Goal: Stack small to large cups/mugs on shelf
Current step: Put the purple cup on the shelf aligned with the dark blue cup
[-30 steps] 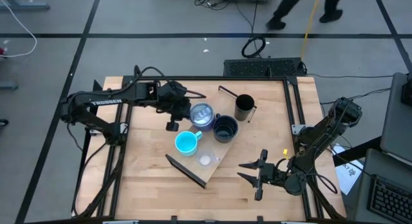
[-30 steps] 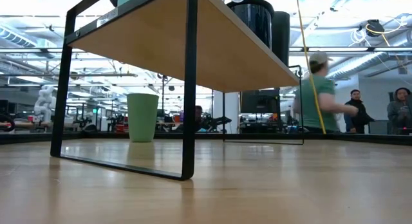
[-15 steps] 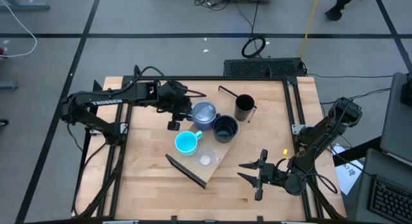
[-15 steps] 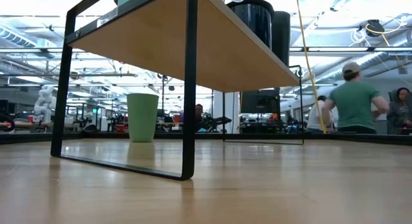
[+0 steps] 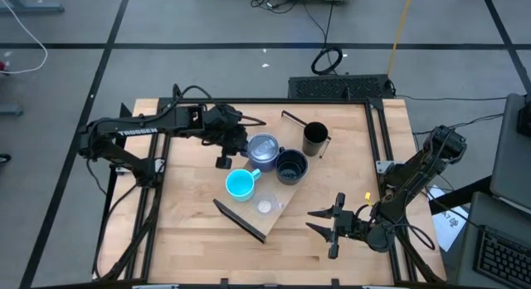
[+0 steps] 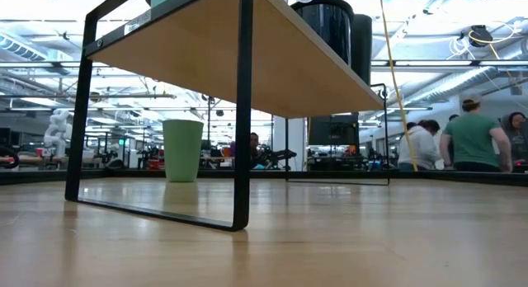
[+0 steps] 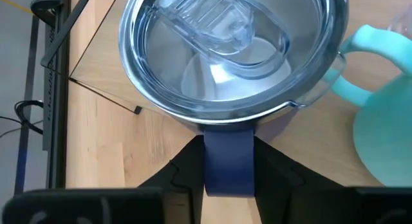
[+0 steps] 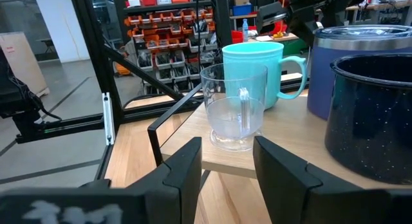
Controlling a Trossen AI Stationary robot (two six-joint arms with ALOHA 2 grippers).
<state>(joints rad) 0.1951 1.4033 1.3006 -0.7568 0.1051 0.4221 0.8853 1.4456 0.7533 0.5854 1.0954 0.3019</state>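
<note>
Left gripper (image 7: pixel 228 161) clamped on the blue-purple mug (image 5: pixel 262 147) handle, at twelve o'clock of the cyan mug (image 5: pixel 240 185) on the shelf (image 5: pixel 278 208); could bump it over; right gripper (image 5: pixel 330 225) open, waiting.

- The left arm reaches in from the table's left edge; the left gripper (image 5: pixel 241 146) seems clamped, one finger (image 7: pixel 183 169) on each side of what it holds.
- The right gripper (image 5: pixel 326 225) rests near the front right, fingers (image 8: pixel 185 165) spread apart.
</note>
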